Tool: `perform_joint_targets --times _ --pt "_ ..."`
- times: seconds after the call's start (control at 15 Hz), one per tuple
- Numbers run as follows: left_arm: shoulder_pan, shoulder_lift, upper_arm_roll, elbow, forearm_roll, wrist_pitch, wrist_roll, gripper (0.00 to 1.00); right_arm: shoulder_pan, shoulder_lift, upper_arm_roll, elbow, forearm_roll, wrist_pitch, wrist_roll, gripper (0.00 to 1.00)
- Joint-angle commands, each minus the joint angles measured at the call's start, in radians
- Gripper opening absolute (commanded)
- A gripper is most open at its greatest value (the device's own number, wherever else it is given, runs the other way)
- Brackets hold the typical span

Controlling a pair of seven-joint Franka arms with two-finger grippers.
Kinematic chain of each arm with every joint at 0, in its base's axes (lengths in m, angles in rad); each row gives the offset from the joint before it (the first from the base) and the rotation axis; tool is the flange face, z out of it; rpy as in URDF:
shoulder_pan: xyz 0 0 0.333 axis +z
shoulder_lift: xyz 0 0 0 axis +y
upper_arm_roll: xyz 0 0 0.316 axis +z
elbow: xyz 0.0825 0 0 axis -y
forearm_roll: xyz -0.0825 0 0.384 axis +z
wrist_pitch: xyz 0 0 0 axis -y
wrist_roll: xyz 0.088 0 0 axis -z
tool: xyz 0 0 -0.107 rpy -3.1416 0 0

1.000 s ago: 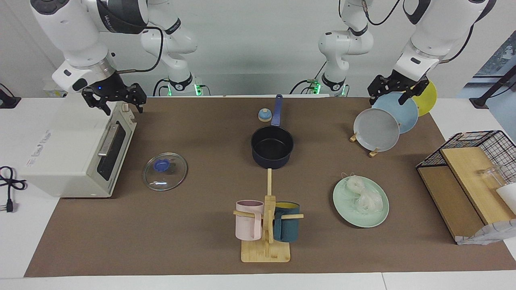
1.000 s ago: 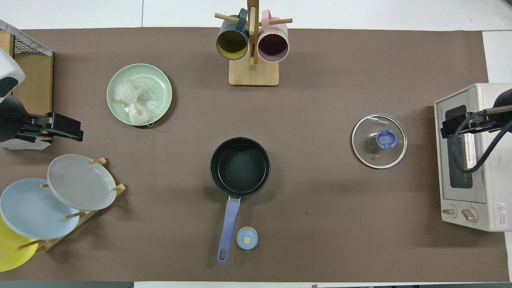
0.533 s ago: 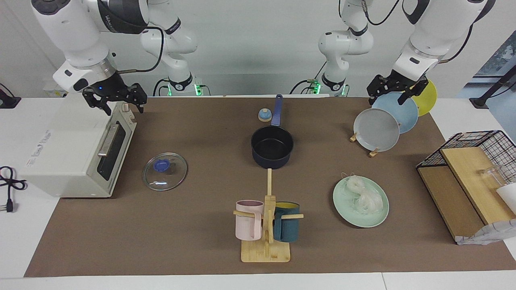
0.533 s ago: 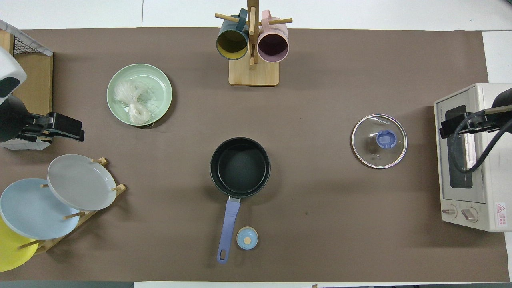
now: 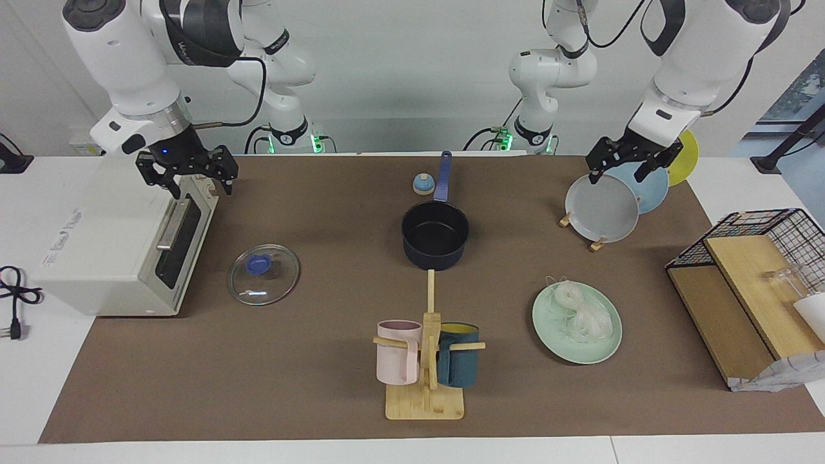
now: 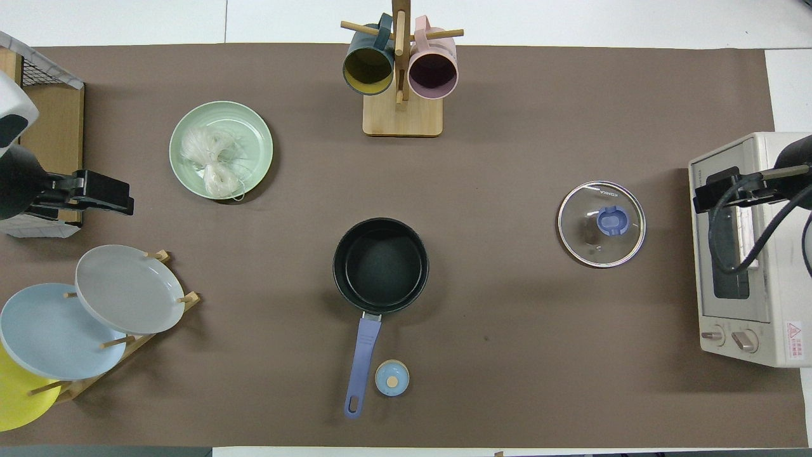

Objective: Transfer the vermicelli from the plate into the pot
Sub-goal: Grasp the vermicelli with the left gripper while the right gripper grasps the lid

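Observation:
The vermicelli lies as a whitish clump on the mint-green plate, toward the left arm's end of the table. The dark navy pot stands at mid-table, empty, with its blue handle pointing toward the robots. My left gripper is open and empty in the air beside the plate rack, apart from the mint-green plate. My right gripper is open and empty over the front edge of the toaster oven.
A plate rack holds grey, light blue and yellow plates. A glass lid lies in front of the oven. A mug tree with two mugs stands farther from the robots than the pot. A small blue knob sits beside the pot handle. A wire basket is at the table's end.
Both grippers have shifted slightly: the left one has dropped a little beside the plate rack, and the right one has edged along the oven's front. Nothing on the table has moved.

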State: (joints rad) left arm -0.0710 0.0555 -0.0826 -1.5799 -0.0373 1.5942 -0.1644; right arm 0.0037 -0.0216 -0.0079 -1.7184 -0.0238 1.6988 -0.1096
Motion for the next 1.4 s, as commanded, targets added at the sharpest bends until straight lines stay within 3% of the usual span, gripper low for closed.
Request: perform_joint_targets --times 0.0,0.27,0.53,0.93,1.33 --pt "-0.004 0.165 0.004 0.021 -0.01 0.11 -0.087 1.0 0.002 0.02 0.006 -0.093 0.021 0.117 -0.022 1.0" --pt "0.004 0.299 0.007 0.011 0.003 0.285 -0.196 1.0 0.004 0.113 0.006 -0.134 0.056 0.246 -0.024 1.0" --pt "-0.003 0.4 0.007 0.011 0.06 0.418 -0.371 1.0 0.018 0.127 0.008 -0.303 0.059 0.467 -0.025 1.0" --pt "0.003 0.474 0.007 0.011 0.089 0.54 -0.376 1.0 0.041 0.164 0.008 -0.403 0.059 0.591 -0.051 1.0" --pt "0.004 0.48 0.007 -0.009 0.103 0.564 -0.377 1.0 0.041 0.161 0.006 -0.444 0.059 0.647 -0.111 1.0"
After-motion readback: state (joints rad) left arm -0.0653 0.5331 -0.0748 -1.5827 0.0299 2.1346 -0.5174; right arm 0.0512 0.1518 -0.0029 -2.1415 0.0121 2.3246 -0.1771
